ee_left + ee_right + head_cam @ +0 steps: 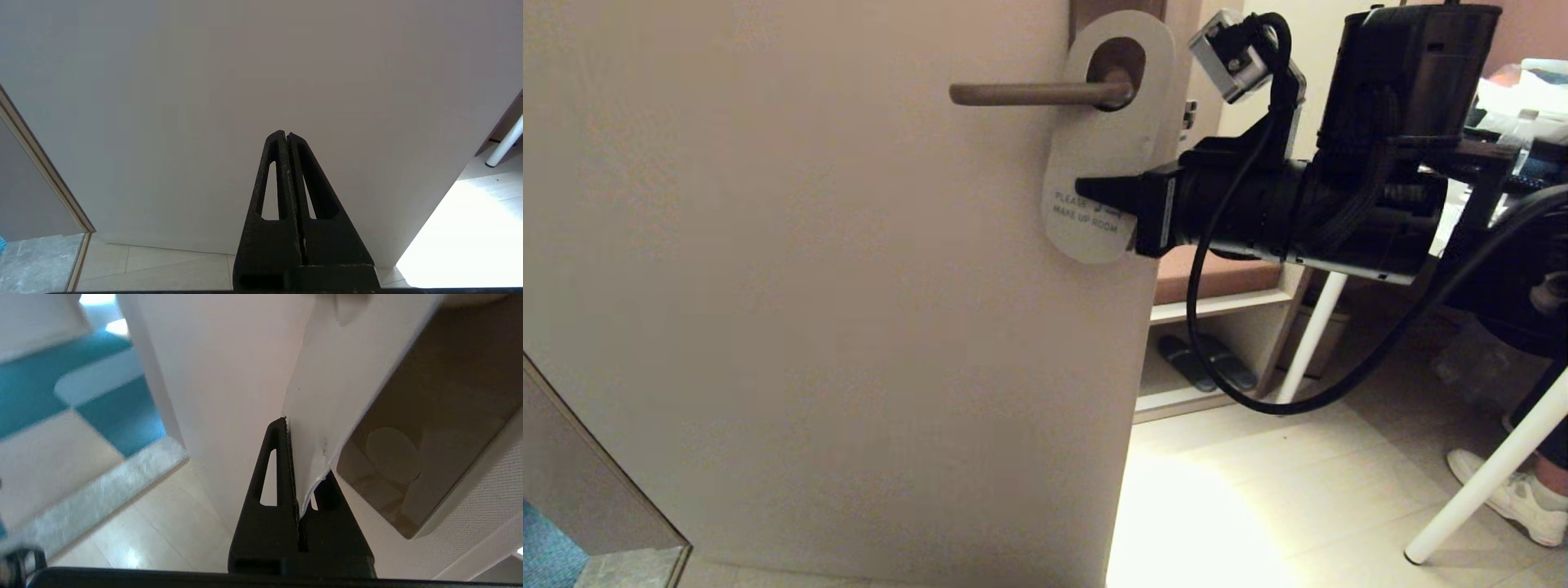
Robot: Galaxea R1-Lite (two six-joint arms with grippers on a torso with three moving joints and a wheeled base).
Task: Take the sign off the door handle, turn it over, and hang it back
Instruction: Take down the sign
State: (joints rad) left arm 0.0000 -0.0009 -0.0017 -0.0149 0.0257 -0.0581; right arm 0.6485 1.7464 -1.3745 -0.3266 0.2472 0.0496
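The right gripper (1094, 189) is clamped on the lower part of the sign (1104, 147), off-white "MAKE UP ROOM" side outward. The sign hangs on the door handle (1037, 93). The left gripper (286, 136) is closed and empty, facing the door (809, 286).

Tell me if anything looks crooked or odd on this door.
The sign hangs tilted on the door handle, its lower end swung left, because the right gripper is pinching it. Nothing looks damaged.

An off-white sign (1104, 139) reading "PLEASE MAKE UP ROOM" hangs by its large hole on the slim brown door handle (1037, 94), lower end tilted slightly.
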